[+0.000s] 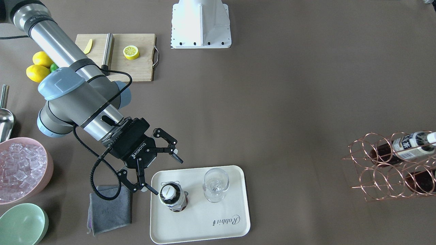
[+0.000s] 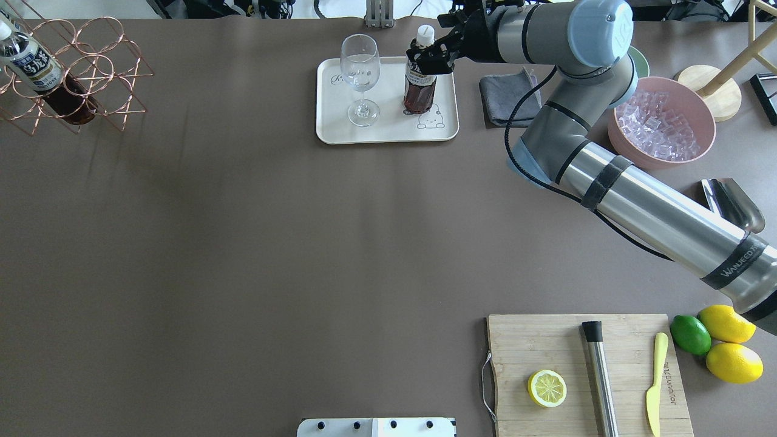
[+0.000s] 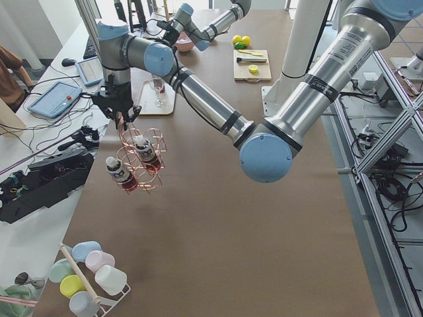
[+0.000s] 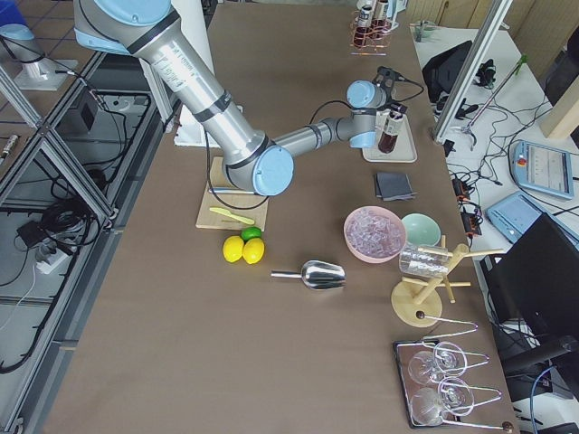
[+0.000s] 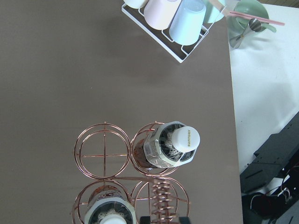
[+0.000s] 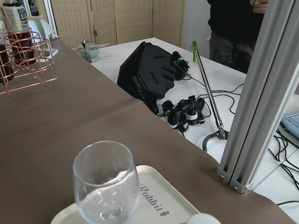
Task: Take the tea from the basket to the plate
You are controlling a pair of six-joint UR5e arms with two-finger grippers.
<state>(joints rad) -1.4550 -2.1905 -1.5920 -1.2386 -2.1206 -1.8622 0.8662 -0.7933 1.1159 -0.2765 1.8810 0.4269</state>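
Exterior front-facing, right gripper (image 1: 167, 176) spread wide and empty beside tea (image 1: 173, 197) on plate (image 1: 204, 224), basket (image 1: 381, 170) cropped at edge, left gripper (image 3: 123, 117) closure unreadable.

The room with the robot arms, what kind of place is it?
Probably a robot lab, set up like a drinks bar. Clues: a big robot arm over the table, metal frame posts and loose cables beside it, plus a bowl of ice and lemons.

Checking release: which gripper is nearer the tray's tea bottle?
Right. The right gripper, fingers open, is beside the tea bottle; the left gripper is far off, over the basket.
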